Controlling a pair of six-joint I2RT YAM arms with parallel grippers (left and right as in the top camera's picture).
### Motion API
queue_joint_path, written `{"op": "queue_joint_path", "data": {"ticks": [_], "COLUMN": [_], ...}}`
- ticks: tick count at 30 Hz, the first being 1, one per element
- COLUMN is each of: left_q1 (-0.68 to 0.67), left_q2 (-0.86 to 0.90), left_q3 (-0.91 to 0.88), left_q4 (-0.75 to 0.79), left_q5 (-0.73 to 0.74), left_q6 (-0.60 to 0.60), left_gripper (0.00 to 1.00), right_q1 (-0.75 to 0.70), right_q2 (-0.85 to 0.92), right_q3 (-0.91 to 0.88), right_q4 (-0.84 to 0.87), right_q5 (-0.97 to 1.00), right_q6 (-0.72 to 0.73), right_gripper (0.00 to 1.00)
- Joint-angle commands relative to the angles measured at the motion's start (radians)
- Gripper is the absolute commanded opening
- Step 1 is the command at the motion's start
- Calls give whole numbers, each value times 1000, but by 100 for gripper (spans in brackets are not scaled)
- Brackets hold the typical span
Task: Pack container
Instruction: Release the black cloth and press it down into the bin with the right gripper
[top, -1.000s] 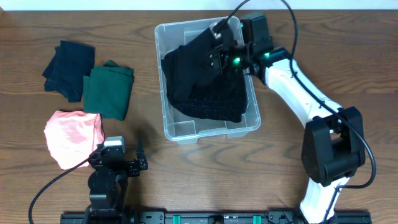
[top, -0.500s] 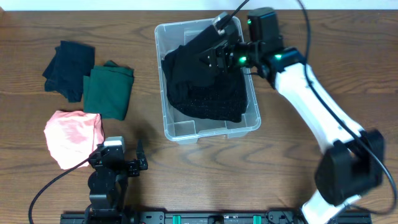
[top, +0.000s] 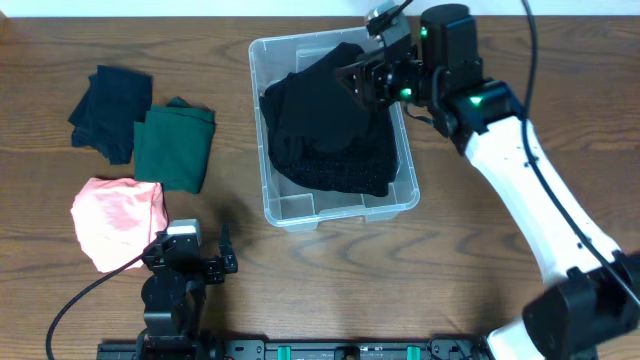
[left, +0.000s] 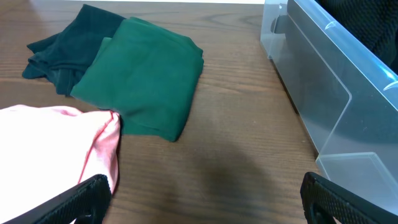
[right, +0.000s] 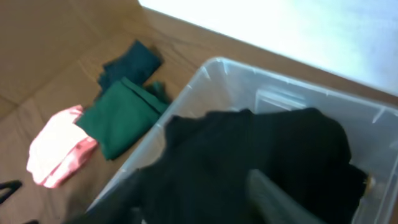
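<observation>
The container (top: 262, 118) is a clear plastic bin in the middle of the table, with a black garment (top: 325, 135) heaped inside and draped toward its far right corner. My right gripper (top: 366, 78) hovers over that far right corner, well above the cloth. In the blurred right wrist view its fingers (right: 277, 199) stand apart over the black garment (right: 261, 143), and nothing shows pinched between them. My left gripper (top: 190, 258) rests near the table's front edge, wide open over bare wood (left: 199, 205), left of the container (left: 336, 93).
Left of the bin lie three folded garments: a dark teal one (top: 110, 108), a green one (top: 175, 148) and a pink one (top: 118, 220). The left wrist view shows the green garment (left: 146, 81) and the pink garment (left: 50, 143) close ahead.
My right arm has risen higher above the black garment. The garment stays in the bin. The left arm has not moved.
</observation>
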Motion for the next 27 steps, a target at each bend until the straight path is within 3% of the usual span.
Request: {"op": "queue_joint_path", "data": {"ticks": [1,11,14,19,27], "left_q1": [3,3,3,3,3], "left_q2": [-6,-6,-6,-6,-6], "left_q3": [-18,-18,-18,-18,-18], "left_q4": [-2,-2,-3,-2,-3], "left_q5": [-2,-2,-2,-2,-2], "left_q6": [-5,-5,-5,-5,-5], "left_gripper": [98,98,98,98,98], "right_q1": [24,45,45,51,58], "right_q2": [67,312,343,322,146], "right_q3": [0,0,0,0,2], "right_q4": [-8,-74,-136,-219,-164], "right_q5": [73,190,214,415,368], "right_q6": [-2,4,4,33,32], "right_gripper": [32,1,1,1,1]}}
